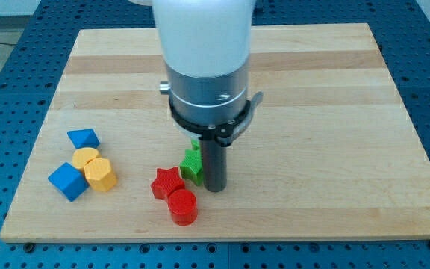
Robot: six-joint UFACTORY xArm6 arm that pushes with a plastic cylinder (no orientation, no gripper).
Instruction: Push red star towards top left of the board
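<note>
The red star (pixel 166 182) lies on the wooden board (pixel 334 104) near the view's bottom, left of centre. A red cylinder (pixel 183 206) touches it at its lower right. A green block (pixel 192 164), partly hidden by the arm, sits just up and right of the star. My tip (pixel 214 187) is on the board right of the red star, close beside the green block and just above-right of the red cylinder.
At the view's left lie a blue block (pixel 83 138), a yellow heart (pixel 86 157), a yellow hexagon (pixel 100 175) and a blue cube (pixel 68 181), clustered together. The arm's wide white and grey body (pixel 206 67) hides the board's middle.
</note>
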